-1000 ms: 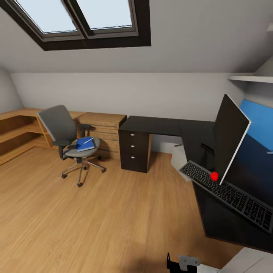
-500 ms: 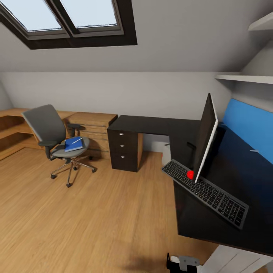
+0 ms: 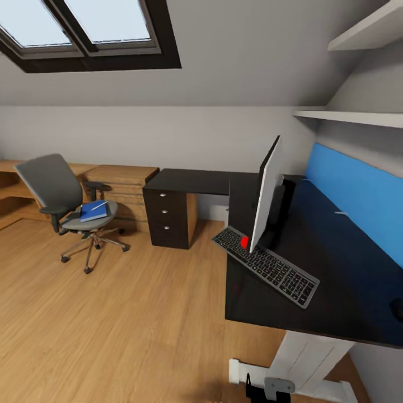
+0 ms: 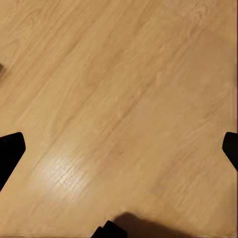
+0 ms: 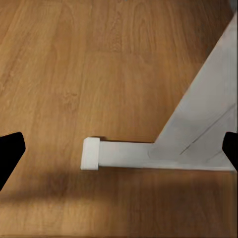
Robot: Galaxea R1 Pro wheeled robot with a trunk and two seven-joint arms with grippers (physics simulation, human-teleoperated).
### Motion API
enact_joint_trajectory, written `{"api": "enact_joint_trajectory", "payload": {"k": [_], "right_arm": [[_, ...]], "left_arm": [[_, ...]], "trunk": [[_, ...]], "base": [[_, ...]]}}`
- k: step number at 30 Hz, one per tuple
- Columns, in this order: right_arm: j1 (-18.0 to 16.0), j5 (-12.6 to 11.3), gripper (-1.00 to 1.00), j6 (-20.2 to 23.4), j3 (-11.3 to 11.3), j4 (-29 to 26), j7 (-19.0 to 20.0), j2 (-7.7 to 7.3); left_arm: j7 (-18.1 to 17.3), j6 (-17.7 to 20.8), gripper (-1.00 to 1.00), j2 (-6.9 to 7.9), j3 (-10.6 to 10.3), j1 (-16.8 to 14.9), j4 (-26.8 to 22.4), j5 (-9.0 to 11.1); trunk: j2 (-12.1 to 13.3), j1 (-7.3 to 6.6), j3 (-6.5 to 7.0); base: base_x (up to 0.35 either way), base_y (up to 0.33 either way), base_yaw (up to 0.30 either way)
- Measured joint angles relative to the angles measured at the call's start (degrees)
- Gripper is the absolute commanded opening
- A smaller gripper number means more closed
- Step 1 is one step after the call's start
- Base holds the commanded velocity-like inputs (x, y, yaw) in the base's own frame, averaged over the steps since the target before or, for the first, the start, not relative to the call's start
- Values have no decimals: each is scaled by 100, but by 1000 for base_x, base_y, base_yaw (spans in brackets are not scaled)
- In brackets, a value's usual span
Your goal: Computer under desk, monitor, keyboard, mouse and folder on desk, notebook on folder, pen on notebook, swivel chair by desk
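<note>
In the head view, the desk (image 3: 313, 263) is standing at the right with its glossy black top running along the blue wall panel (image 3: 358, 198). The monitor (image 3: 266, 196) is standing upright on it, seen nearly edge-on, and the keyboard (image 3: 265, 266) is lying at its foot, close to the desk's front edge, with a small red marker (image 3: 244, 242) showing where the two meet. A dark rounded thing, perhaps the mouse (image 3: 397, 308), is sitting at the far right of the top, cut by the picture's edge. Well apart at the left, the swivel chair (image 3: 64, 204) is resting on the wooden floor (image 3: 123, 313) before the light wooden cabinets (image 3: 120, 187), bearing the folder (image 3: 92, 211) on its seat with the pen (image 3: 98, 205) lying across it.

In the left wrist view, the left gripper (image 4: 119, 148) is hanging spread wide above bare floor, holding nothing.

In the right wrist view, the right gripper (image 5: 119, 148) is also gaping empty, over the desk's white leg (image 5: 163, 144) and its foot on the floor
</note>
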Motion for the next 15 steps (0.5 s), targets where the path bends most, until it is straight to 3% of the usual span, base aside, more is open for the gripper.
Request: {"api": "enact_joint_trajectory", "payload": {"k": [7, 15], "right_arm": [[0, 0, 100, 0, 0, 0, 7, -6], [0, 8, 100, 1, 1, -5, 8, -14]], "left_arm": [[1, 0, 100, 1, 0, 0, 0, 0], [3, -15, 100, 1, 0, 0, 0, -2]], "trunk": [[0, -1, 0], [39, -23, 17]], "base": [[-107, -292, -254], [-22, -65, -229]]}}
